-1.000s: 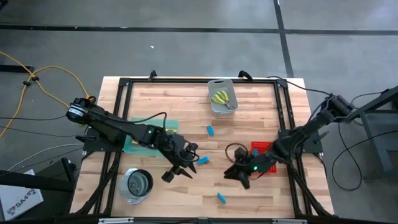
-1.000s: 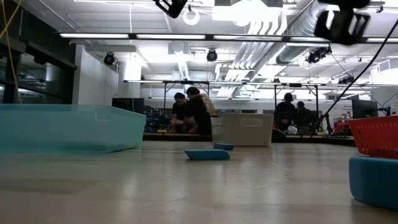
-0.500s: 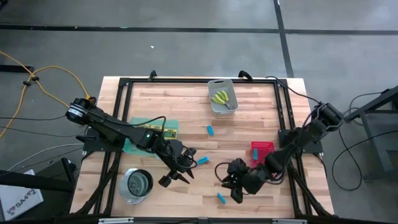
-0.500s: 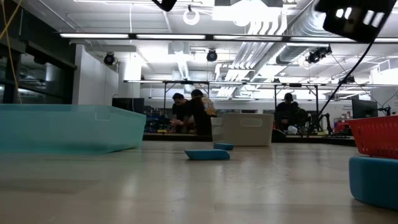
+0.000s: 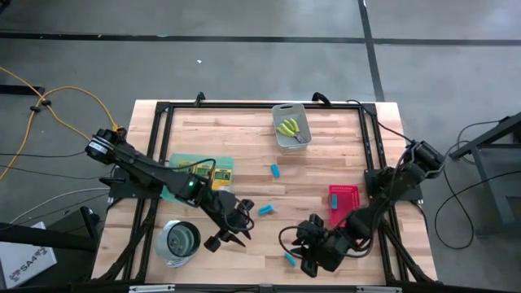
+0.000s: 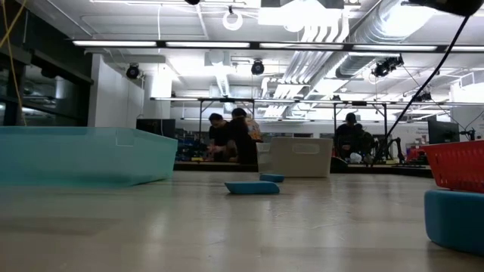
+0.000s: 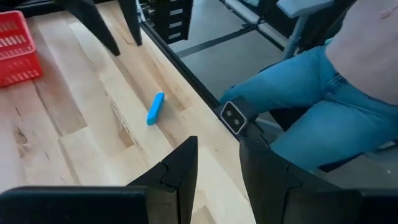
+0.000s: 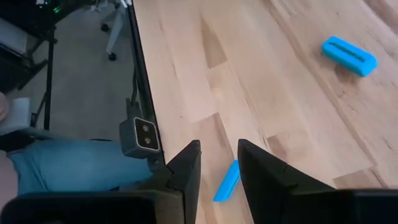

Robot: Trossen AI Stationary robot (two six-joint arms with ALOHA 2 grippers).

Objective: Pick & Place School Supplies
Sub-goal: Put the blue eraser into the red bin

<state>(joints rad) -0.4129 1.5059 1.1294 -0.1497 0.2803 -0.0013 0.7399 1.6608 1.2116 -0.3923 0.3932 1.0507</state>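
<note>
On the pale wooden slatted table (image 5: 244, 163), the right gripper (image 5: 308, 262) hovers, fingers slightly apart, beside a small light-blue block (image 5: 289, 259); left gripper (image 5: 230, 238) likewise empty. Beyond, people apparently sit at workbenches (image 6: 231, 140).

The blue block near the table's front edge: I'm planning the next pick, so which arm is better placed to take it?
The right. In the high view the right gripper hangs next to that blue block, and the block lies just past its open fingers in the right wrist view. The left gripper is farther off, nearer another block.
</note>
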